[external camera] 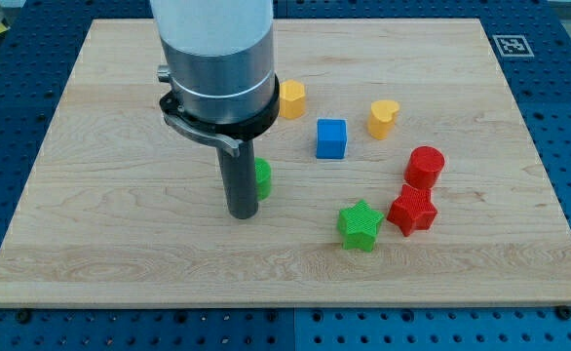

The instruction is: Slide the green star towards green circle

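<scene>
The green star [360, 225] lies right of the board's middle, toward the view's bottom. The green circle [262, 178] sits to its left and a little higher, half hidden behind my rod. My tip [242, 214] rests on the board just left of and below the green circle, close to it or touching it. The green star is well to the right of my tip. A red star [412, 210] sits right beside the green star on its right, touching or almost touching.
A red cylinder [425, 167] stands just above the red star. A blue cube [331, 138] is at the middle. A yellow heart [384, 118] is up right of it. A yellow block [291, 98] sits beside the arm's body [215, 58], which hides the board's upper middle-left.
</scene>
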You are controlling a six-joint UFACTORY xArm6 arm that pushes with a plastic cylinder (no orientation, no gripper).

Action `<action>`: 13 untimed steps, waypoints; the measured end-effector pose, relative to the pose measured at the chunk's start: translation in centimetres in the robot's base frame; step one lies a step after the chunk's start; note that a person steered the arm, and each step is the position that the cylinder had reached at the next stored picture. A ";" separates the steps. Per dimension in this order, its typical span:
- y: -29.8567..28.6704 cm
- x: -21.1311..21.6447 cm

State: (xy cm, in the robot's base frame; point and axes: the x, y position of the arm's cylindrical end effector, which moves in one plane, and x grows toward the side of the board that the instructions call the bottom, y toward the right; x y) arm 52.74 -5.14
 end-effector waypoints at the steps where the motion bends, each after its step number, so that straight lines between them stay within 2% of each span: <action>1: 0.2 -0.6; 2: 0.2 -0.9; 4: 2.6 5.6; 6: 17.6 8.1; 7: 19.4 7.7; 9: 15.9 6.1; 11: 15.8 4.4; 13: 12.2 3.0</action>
State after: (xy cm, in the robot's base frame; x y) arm 55.77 7.04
